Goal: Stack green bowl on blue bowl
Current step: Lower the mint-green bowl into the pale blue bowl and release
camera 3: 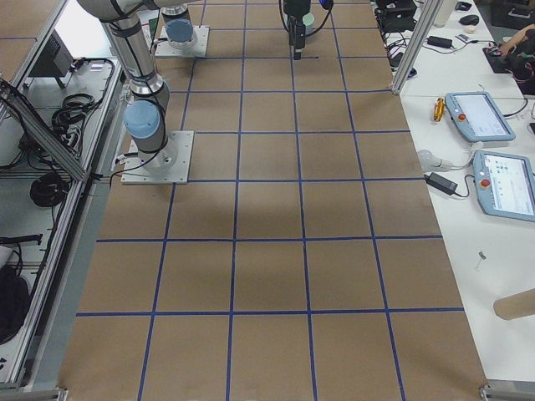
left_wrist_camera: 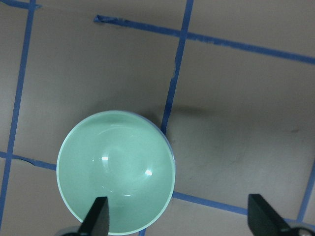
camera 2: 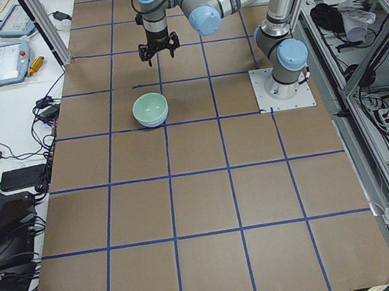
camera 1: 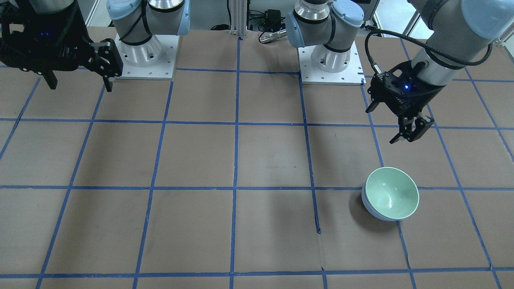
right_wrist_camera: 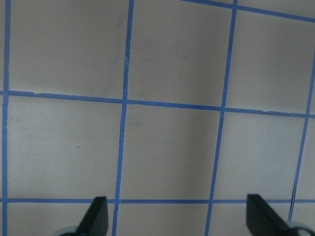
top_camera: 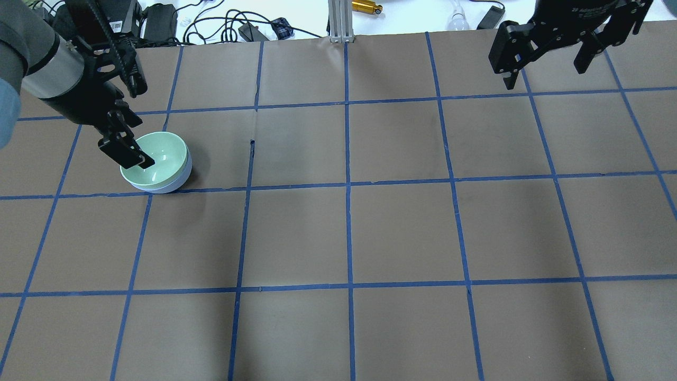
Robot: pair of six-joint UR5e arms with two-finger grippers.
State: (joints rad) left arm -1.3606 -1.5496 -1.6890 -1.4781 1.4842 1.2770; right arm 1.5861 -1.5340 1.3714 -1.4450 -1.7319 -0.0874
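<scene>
The green bowl [camera 1: 391, 193] sits nested inside the blue bowl [camera 1: 370, 208] on the robot's left side of the table. Only the blue bowl's outer wall [top_camera: 183, 177] shows under the green bowl [top_camera: 156, 160]. My left gripper [camera 1: 411, 134] is open and empty, raised above the table just on the robot's side of the stack. In the left wrist view the green bowl [left_wrist_camera: 115, 169] lies below, with one open fingertip [left_wrist_camera: 98, 219] over its rim. My right gripper [top_camera: 547, 63] is open and empty, held high on the table's other side, over bare table [right_wrist_camera: 172, 123].
The table [camera 1: 241, 160] is covered in brown paper with a blue tape grid. The two arm bases [camera 1: 144, 52] [camera 1: 331, 60] stand at the robot's edge. Cables and small devices [top_camera: 238, 26] lie beyond the far edge.
</scene>
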